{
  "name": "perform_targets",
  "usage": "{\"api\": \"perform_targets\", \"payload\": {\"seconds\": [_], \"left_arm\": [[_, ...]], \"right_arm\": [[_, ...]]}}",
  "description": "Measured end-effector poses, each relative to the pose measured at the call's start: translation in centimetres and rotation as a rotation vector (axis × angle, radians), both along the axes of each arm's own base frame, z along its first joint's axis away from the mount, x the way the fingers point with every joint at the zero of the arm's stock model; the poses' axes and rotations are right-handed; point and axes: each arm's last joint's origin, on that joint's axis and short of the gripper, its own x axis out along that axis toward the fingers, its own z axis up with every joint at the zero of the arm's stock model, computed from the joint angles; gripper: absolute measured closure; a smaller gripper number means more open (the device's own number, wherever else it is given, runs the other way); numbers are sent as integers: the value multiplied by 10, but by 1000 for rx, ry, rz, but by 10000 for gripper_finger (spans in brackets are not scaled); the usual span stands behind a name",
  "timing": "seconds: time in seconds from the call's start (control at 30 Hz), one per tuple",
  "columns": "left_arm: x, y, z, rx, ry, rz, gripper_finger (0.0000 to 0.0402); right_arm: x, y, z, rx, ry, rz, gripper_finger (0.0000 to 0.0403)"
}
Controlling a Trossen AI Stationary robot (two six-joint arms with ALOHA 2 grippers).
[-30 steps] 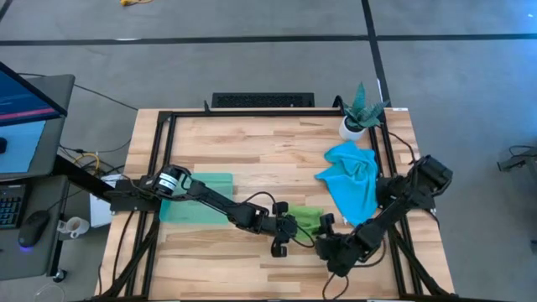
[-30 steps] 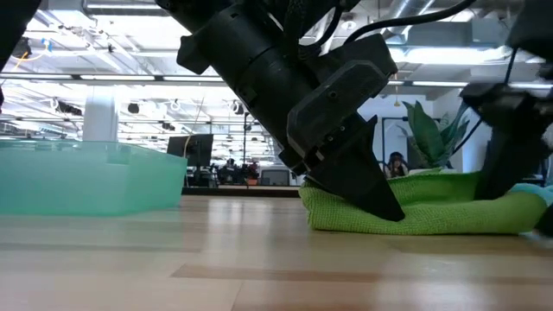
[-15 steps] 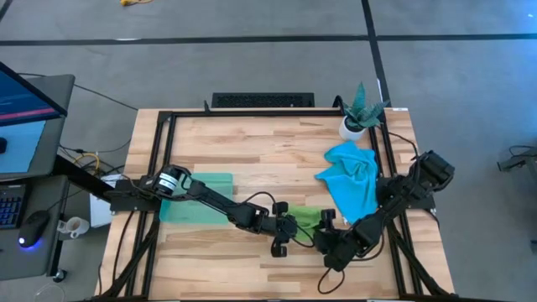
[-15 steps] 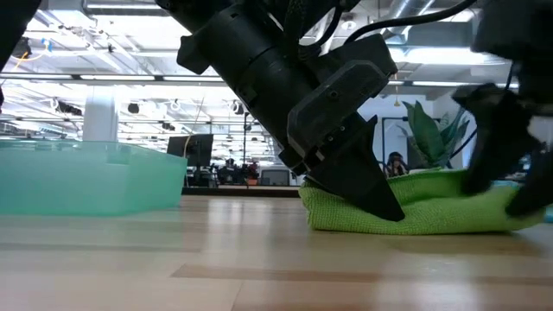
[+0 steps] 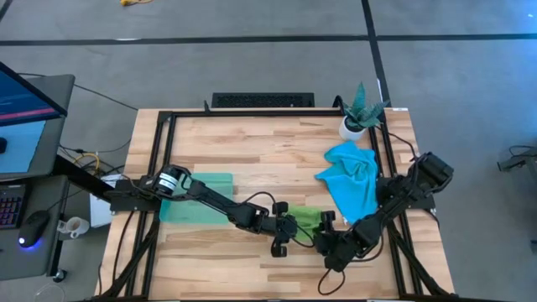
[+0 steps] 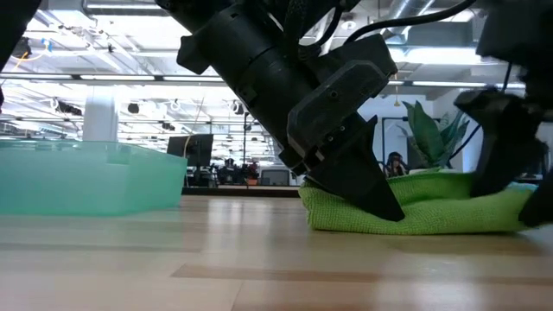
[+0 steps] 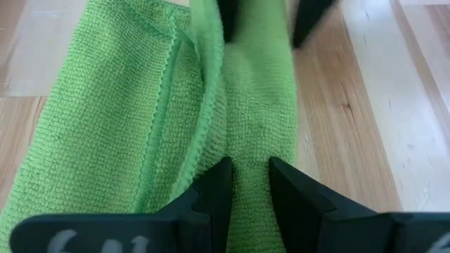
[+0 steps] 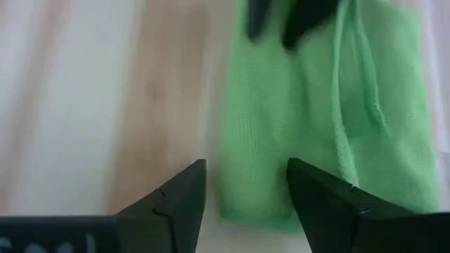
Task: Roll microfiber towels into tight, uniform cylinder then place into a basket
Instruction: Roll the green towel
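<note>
Lime green towel (image 5: 308, 220) lies folded flat, not yet rolled, near the table's front. My left gripper (image 7: 245, 184) pinches its fold; my right gripper (image 8: 244, 184) hovers spread wide, empty. Blue towel (image 5: 353, 179) untouched. Teal basket (image 5: 198, 201) holds nothing.

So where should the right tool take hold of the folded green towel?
Judging by its pose, at the near short end. The green towel lies as a flat folded strip on the table. The left tool already pinches the far end, and the right tool hangs open just off the free end. Coming in low along the strip's length, one finger sliding under the layered edge, looks best.
</note>
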Motion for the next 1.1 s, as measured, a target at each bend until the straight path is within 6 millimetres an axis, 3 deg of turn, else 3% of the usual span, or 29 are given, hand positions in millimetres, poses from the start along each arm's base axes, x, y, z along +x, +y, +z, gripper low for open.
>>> {"api": "perform_targets", "payload": {"seconds": [0.27, 0.37, 0.73, 0.93, 1.1], "left_arm": [[0, 0, 1, 21, 5, -21, 312], [1, -1, 4, 40, 7, -42, 312], [0, -16, 19, 264, 84, -90, 312], [-6, -27, 31, 453, 155, -110, 312], [-10, -32, 42, 624, 194, -99, 312]], "right_arm": [[5, -6, -14, 10, 41, -104, 181], [6, -8, -16, 57, 45, -169, 199], [6, -8, -17, 65, 27, -204, 387], [6, -8, -18, 70, 27, -207, 367], [6, -7, -18, 75, 27, -206, 387]]}}
